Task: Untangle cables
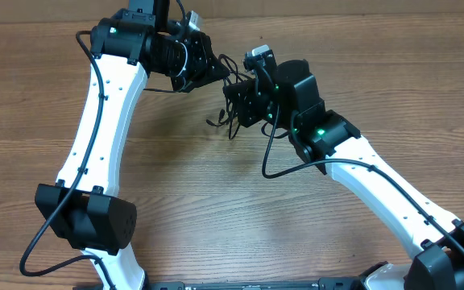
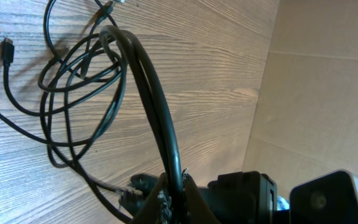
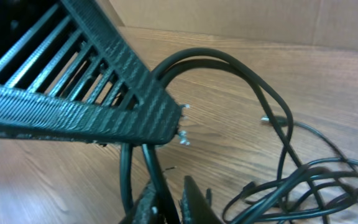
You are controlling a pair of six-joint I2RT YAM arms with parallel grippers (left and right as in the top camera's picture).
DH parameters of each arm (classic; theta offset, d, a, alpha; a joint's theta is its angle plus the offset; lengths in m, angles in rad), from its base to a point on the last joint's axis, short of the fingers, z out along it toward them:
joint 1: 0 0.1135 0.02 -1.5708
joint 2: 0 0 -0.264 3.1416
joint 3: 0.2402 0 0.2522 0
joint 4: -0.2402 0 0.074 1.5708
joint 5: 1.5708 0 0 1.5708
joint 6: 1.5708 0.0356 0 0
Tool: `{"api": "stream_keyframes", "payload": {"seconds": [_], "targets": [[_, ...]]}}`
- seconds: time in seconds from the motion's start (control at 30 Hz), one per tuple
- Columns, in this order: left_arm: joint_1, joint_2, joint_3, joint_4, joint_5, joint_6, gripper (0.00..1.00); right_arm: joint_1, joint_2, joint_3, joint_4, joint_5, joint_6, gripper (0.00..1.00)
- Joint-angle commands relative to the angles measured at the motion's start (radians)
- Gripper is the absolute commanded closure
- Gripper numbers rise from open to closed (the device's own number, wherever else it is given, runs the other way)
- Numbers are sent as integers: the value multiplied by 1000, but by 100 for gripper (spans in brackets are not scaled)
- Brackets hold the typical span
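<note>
Left wrist: cables [image 2: 157,112] up-left from tool [image 2: 174,194]

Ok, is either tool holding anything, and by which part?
Both hold the cables: left tool and right tool each pinch a raised loop of strands mid-length, not a plug end.

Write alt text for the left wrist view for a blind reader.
The left hand, at the bottom edge, pinches two strands of thin black flexible cables that arch up into a tangle of loops over the brown wood-grain table. A beige panel fills the right side.
</note>
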Motion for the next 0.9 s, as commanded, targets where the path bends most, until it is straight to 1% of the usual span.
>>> {"api": "stream_keyframes", "payload": {"seconds": [0.0,0.1,0.13,0.17,0.23,0.27,0.37,0.43,0.53,0.57,0.63,0.67,0.73,0.8,0.87], "targets": [[-3,-43,24,-4,30,-6,96,-17,17,19,-1,93,-6,96],[-1,-43,24,-4,-45,-6,96,-24,16,19,-14,93,-5,96],[0,-43,24,-5,-95,-5,96,-27,16,19,-21,94,1,96],[0,-43,24,-6,-167,-6,92,-33,11,19,-36,94,5,96],[0,-43,24,-12,-268,-6,69,-45,-5,20,-71,94,5,96],[0,-43,24,-15,-307,-6,62,-52,-16,20,-89,94,5,96],[-2,-43,24,-29,-389,-6,54,-78,-67,20,-146,94,5,96],[-2,-43,24,-34,-408,-6,51,-95,-105,20,-171,93,13,96],[-5,-43,24,-37,-396,-6,46,-111,-158,20,-187,93,54,96],[-9,-43,24,-37,-383,-5,44,-111,-172,20,-188,92,54,96],[-18,-42,24,-34,-338,11,44,-110,-192,20,-188,93,54,96],[-22,-42,24,-27,-309,32,46,-110,-195,20,-190,93,54,96],[-32,-42,24,3,-214,116,47,-109,-194,19,-202,93,54,96],[-41,-42,24,28,-118,184,44,-109,-191,19,-216,93,59,96],[-50,-42,24,41,-80,238,41,-109,-189,19,-224,93,68,96]]}}
